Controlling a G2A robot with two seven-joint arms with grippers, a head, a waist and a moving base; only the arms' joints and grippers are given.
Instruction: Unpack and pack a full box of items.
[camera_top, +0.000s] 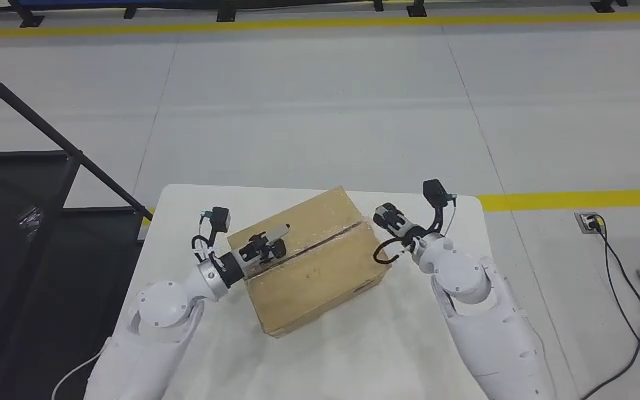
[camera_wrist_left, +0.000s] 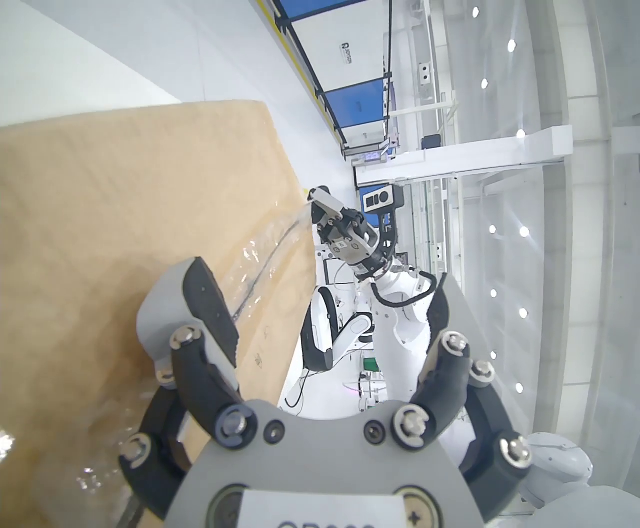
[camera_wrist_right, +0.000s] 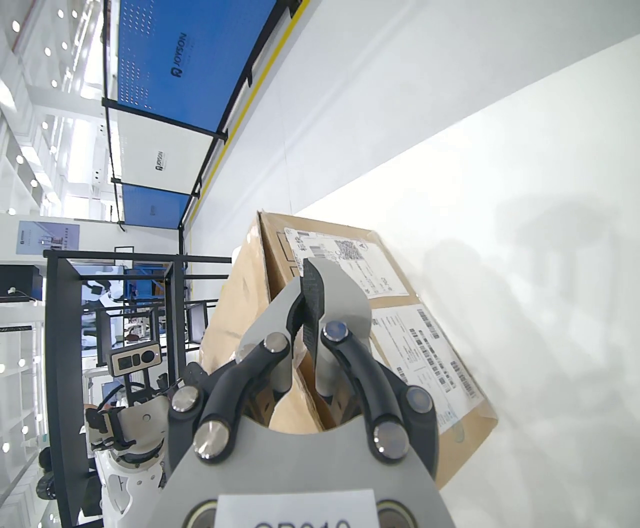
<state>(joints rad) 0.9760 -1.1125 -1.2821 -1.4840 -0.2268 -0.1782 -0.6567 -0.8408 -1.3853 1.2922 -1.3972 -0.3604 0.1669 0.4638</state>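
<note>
Top view: on the white table (camera_top: 400, 350), the left gripper (camera_wrist_left: 325, 305) hangs over the taped top of the brown cardboard box (camera_top: 310, 265), fingers spread wide. At the box's right edge sits the right gripper (camera_wrist_right: 312, 285), fingers pressed together. The box stands closed, mid-table and skewed; a yellow floor line (camera_top: 560, 200) lies beyond.

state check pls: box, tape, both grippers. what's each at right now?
cardboard box: closed, flaps down, sitting on the table.
clear tape: on the top seam, wrinkled.
left gripper: open, over the box top.
right gripper: shut, at one end of the box; cannot tell whether it pinches anything.
</note>
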